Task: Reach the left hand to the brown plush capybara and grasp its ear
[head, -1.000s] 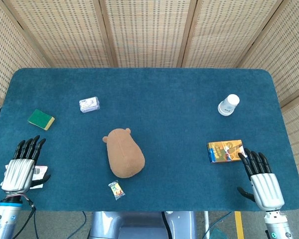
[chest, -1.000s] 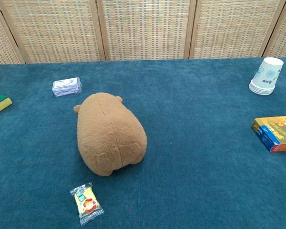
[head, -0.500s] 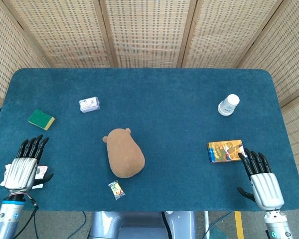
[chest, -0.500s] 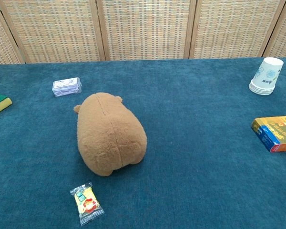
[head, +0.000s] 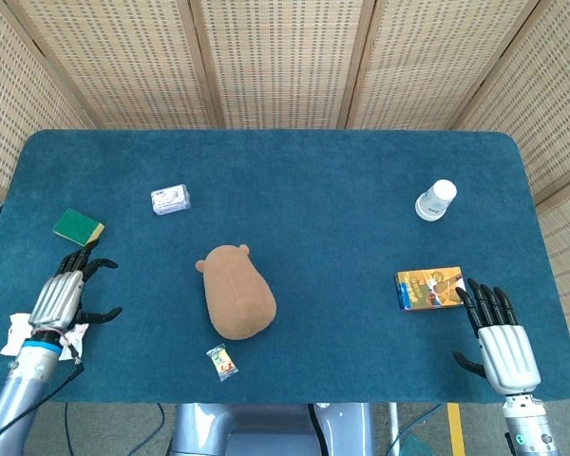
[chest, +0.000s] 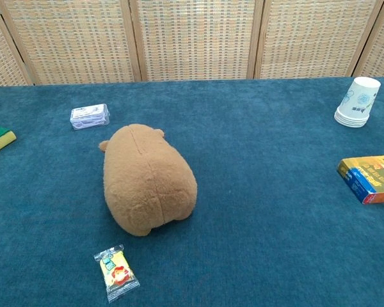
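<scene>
1. Woven cane panels in pale wooden frames stand behind a table (head: 361,171) covered in deep teal, short-pile felt with rounded corners.
2. Near the middle, slightly left, lies the brown plush capybara (head: 236,292): a soft, fuzzy, egg-shaped body seen from behind, head pointing away from the robot, with two small rounded ears. One ear (head: 200,265) sticks out on its left side.
3. At the table's left edge the left hand (head: 68,294) hovers, silver-backed with black fingers spread apart and holding nothing. It is well apart from the capybara.
4. Beneath that wrist lies a crumpled white wrapper (head: 21,330).
5. Low at the right edge the right hand (head: 499,334) hovers palm down, fingers extended and apart, empty, with its fingertips just beside an orange and blue cardboard box (head: 430,288).
6. A flat green sponge (head: 78,227) with a yellow underside lies just beyond the left hand.
7. A small clear plastic box with white contents sits further back.
8. A glossy candy sachet (head: 222,362) lies near the capybara's rump.
9. A stack of white paper cups (head: 436,199) stands at the far right.
</scene>
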`<state>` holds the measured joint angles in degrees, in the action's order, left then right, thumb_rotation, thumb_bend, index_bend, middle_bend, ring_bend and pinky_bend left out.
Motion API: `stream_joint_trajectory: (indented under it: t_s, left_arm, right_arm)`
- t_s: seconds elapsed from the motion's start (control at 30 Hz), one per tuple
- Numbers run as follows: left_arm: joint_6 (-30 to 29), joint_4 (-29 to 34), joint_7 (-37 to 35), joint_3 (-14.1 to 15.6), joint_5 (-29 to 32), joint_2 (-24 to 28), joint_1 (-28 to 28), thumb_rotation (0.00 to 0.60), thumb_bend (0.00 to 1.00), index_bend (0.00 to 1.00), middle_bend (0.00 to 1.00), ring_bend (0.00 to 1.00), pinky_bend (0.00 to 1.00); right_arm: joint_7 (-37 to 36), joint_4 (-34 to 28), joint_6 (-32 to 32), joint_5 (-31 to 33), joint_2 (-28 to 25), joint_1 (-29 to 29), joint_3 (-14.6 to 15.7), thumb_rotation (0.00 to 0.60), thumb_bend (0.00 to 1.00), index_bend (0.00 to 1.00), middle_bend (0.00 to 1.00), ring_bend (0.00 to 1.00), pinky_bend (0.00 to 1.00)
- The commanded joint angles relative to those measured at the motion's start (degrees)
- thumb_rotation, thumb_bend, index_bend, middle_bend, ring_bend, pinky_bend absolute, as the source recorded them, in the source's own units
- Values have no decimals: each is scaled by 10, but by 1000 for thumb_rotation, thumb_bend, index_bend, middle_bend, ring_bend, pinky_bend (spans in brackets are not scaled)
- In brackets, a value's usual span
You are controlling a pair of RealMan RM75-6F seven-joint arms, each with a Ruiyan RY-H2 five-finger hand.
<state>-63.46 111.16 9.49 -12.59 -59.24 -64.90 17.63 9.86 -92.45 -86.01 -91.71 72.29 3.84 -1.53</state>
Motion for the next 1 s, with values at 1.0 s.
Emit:
stream_joint_trajectory:
  t_s: [1.0]
  left_arm:
    - [275, -195, 58, 20, 579, -44, 380, 600, 356, 463, 0, 0, 0]
  right_arm:
    - [-12, 29, 16, 31, 14, 10, -11, 600, 124, 5, 0, 0, 0]
